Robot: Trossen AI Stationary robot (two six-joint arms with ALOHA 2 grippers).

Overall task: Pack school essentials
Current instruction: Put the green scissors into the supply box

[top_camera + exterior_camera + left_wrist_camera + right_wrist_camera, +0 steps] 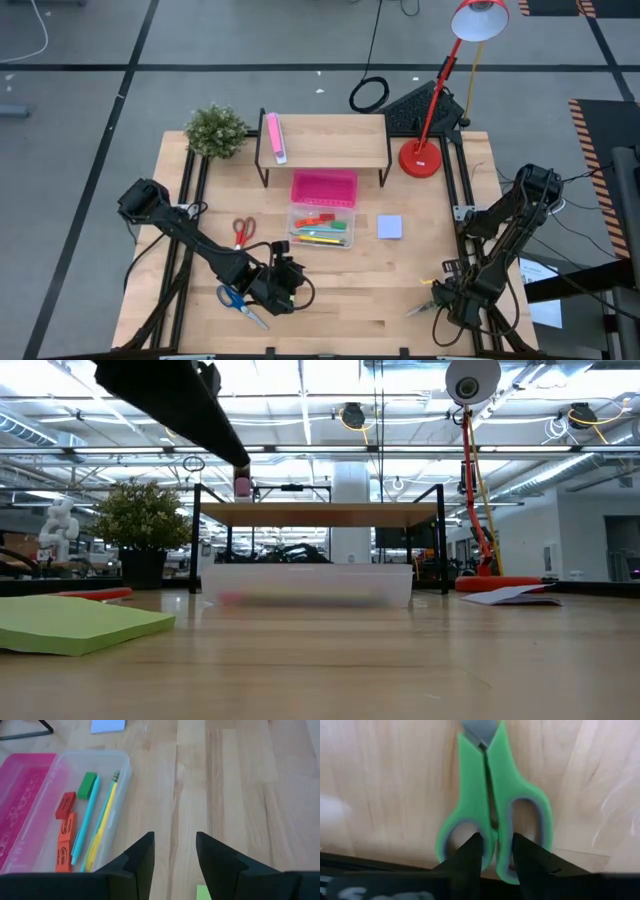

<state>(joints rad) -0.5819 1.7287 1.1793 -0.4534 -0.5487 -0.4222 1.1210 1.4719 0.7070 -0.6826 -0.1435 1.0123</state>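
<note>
Right gripper: low at the table's front right corner, fingers straddling the middle of the green scissors where the two handle loops meet. They are still closing on that neck, and I judge it picked as the narrowest, stiffest place to pinch.

Green scissors: flat on the wood, blades pointing away from the wrist.

Left gripper: front left, fingers spread with nothing between, facing the clear case. I read it as lining up for the next item.

Clear case: mid-table, already holding pens, a pencil and red and green erasers.

Blue scissors: just beside the left gripper.

Red scissors: left of the case.

Pale-blue note pad: right of the case, still unpacked.
</note>
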